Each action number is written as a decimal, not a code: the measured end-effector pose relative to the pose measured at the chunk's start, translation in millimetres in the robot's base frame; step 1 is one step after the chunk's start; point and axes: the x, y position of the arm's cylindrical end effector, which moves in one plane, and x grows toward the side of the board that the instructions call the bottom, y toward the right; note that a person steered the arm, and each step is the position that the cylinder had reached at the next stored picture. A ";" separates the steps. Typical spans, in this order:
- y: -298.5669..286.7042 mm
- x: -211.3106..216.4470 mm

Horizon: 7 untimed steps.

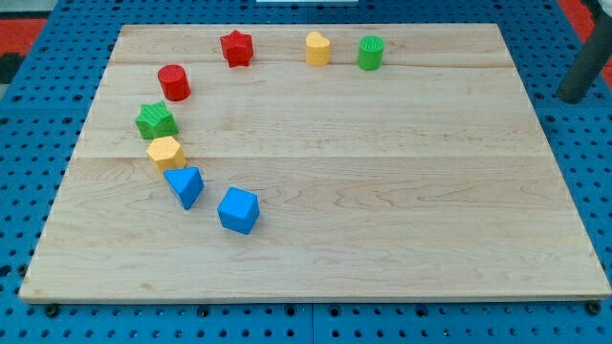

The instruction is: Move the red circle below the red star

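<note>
Wooden board (382, 191) lies on a blue perforated table (29, 143); eight small blocks on it, all toward the view's left and top. Red circle (174, 82) sits near the board's upper left, down and to the view's left of the red star (236, 48), the two apart, not touching. Right of the star along the top: a yellow block (317, 48), rounded, exact shape unclear, then a green cylinder-like block (370, 53) just beside it. Below the red circle, a curving line runs down the left side: green star (156, 120), yellow hexagon-like block (165, 152), blue triangle (185, 185), blue cube (238, 210). Green star and yellow block look close to touching. A dark rod (585, 72) slants in at the view's right edge, off the board; the rod's lower end, the tip, is in view, just off the board's right edge, well to the view's right of all the blocks.
</note>
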 end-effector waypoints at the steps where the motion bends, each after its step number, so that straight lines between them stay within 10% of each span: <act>1: -0.4 0.0; 4: -2.9 0.0; 7: -294.5 19.8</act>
